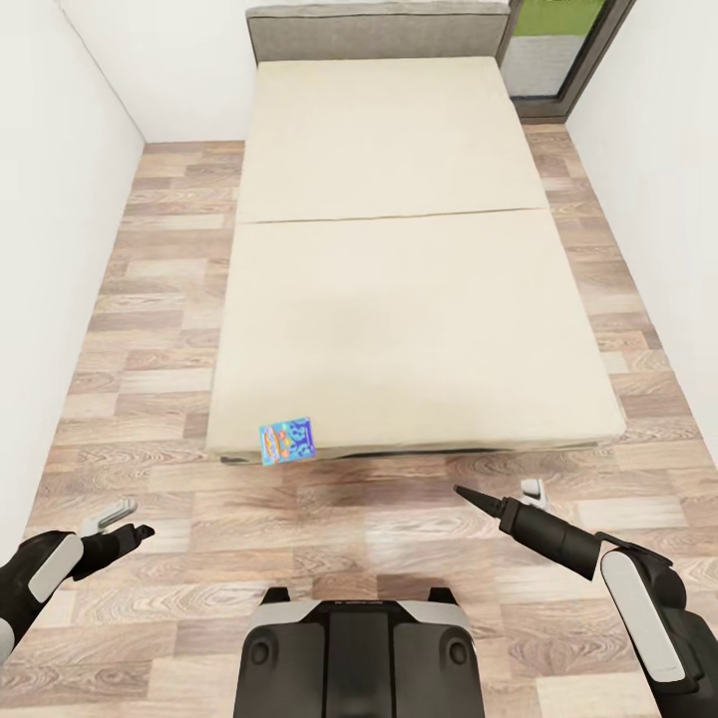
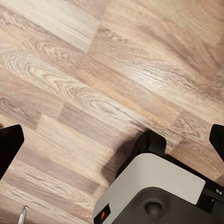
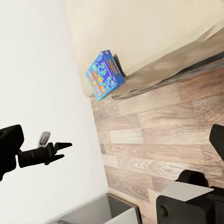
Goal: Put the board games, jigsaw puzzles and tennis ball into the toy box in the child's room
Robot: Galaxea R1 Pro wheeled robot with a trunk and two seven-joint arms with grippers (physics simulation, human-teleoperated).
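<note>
Blue board game (image 1: 287, 440) overhangs bed (image 1: 399, 299) edge.

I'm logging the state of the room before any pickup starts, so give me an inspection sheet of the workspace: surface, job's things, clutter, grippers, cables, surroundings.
Surface: bed with plain beige mattress, grey headboard at the far end; wood-plank floor around it.
Job's things: one small blue board game at the near left corner of the mattress, right at its edge, untouched.
Clutter: nothing seen.
Grippers: left gripper open, over the floor, holding nothing; right gripper open, over the floor short of the bed, holding nothing.
Cables: nothing seen.
Surroundings: white walls on both sides; grey-framed window at the far right; robot's base on the floor facing the bed.
</note>
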